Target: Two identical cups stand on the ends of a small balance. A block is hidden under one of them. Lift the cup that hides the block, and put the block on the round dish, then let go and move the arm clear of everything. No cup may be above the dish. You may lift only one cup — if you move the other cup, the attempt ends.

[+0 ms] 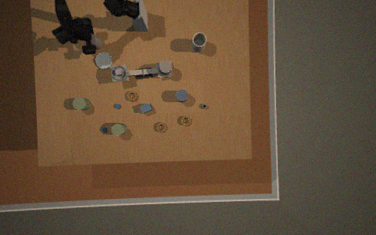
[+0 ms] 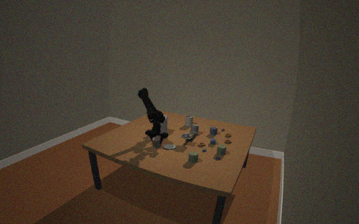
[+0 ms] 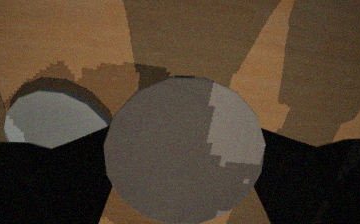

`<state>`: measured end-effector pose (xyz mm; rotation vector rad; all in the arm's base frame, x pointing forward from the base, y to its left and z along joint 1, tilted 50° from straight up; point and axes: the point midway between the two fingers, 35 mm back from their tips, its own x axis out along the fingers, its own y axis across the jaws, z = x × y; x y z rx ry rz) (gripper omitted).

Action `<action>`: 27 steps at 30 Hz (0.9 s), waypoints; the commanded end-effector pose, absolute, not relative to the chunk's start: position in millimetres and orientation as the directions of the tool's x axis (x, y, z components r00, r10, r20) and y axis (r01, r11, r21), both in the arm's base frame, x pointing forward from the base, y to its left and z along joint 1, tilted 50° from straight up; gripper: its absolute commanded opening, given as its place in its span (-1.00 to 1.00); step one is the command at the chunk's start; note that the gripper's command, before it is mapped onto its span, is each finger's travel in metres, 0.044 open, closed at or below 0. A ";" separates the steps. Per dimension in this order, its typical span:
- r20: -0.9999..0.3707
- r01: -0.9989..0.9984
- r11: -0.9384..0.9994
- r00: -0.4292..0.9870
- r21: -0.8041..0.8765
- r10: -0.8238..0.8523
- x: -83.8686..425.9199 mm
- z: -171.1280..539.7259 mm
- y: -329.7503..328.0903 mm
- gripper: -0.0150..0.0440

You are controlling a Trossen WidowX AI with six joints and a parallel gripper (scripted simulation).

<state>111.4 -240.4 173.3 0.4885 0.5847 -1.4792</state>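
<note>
My gripper [image 1: 94, 41] [image 2: 157, 137] is shut on a grey cup [image 3: 181, 155], upright beside the round dish and off the balance. I cannot tell whether the cup touches the table. The pale round dish [image 1: 103, 61] [image 2: 169, 146] [image 3: 56, 120] has nothing on it and lies close to the held cup. The balance [image 1: 136, 72] stands beyond the dish. Its near pan has no cup; a small pale shape [image 1: 120, 72] shows there, too blurred to name surely. The other cup [image 1: 165, 67] [image 2: 195, 128] stands on the far pan.
An open grey container [image 1: 199, 41] [image 2: 189, 121] stands behind the balance. A blue cylinder [image 1: 182, 95] [image 2: 213, 131], two green cylinders [image 1: 80, 104] [image 1: 118, 130], a blue block [image 1: 146, 107], several rings and small blue pieces lie on the balance's other side. A pale block [image 1: 142, 21] is near the arm's base.
</note>
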 end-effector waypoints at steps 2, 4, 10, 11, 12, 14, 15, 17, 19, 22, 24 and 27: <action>-0.634 0.998 0.041 0.001 -0.048 -0.773 111.4 173.6 -240.5 0.31; -0.634 0.998 0.041 0.001 -0.048 -0.773 111.4 173.6 -240.5 0.49; -0.637 0.998 0.041 0.002 -0.047 -0.771 112.7 179.1 -233.7 1.00; -0.638 0.998 0.042 0.003 -0.046 -0.770 113.7 186.0 -225.0 1.00; -0.639 0.998 0.044 0.005 -0.046 -0.769 113.8 194.5 -214.4 1.00; -0.638 0.998 0.047 0.007 -0.045 -0.770 112.0 205.7 -200.7 1.00; -0.637 0.998 0.047 0.008 -0.045 -0.771 111.7 207.1 -199.0 1.00; -0.637 0.998 0.047 0.008 -0.045 -0.771 111.7 207.1 -199.0 1.00; -0.637 0.998 0.047 0.008 -0.045 -0.771 111.7 207.1 -199.0 1.00; -0.641 0.997 0.070 0.027 -0.041 -0.767 115.9 207.3 -197.0 0.82; -0.652 0.991 0.131 0.079 -0.031 -0.754 127.4 207.6 -191.1 0.64; -0.667 0.986 0.167 0.110 -0.021 -0.737 140.9 206.5 -185.7 0.39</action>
